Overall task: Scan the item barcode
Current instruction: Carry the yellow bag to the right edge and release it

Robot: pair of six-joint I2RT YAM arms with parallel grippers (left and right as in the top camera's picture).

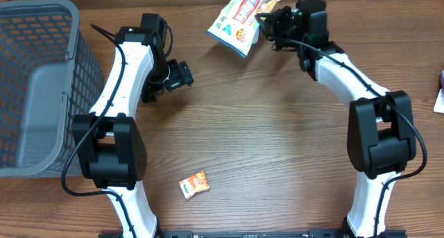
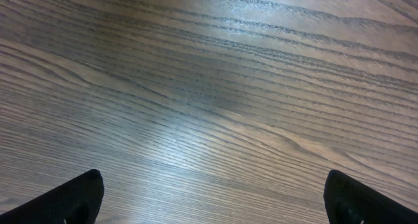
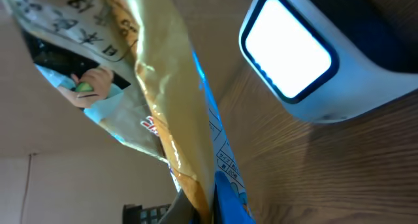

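The item is a glossy snack bag (image 1: 238, 17), cream and blue with printed pictures, held up at the table's far edge. My right gripper (image 1: 268, 26) is shut on its edge. In the right wrist view the bag (image 3: 157, 87) fills the left and middle, pinched at the bottom in the gripper (image 3: 210, 214). A scanner (image 3: 290, 48) with a lit white window sits close to the bag's right. The barcode does not show. My left gripper (image 1: 183, 75) hovers open over bare wood left of centre. Its black fingertips (image 2: 72, 199) stand wide apart, with nothing between them (image 2: 214, 199).
A grey mesh basket (image 1: 41, 92) fills the left side of the table. A small orange packet (image 1: 194, 184) lies near the front, centre-left. Something small pokes in at the right edge (image 1: 439, 94).
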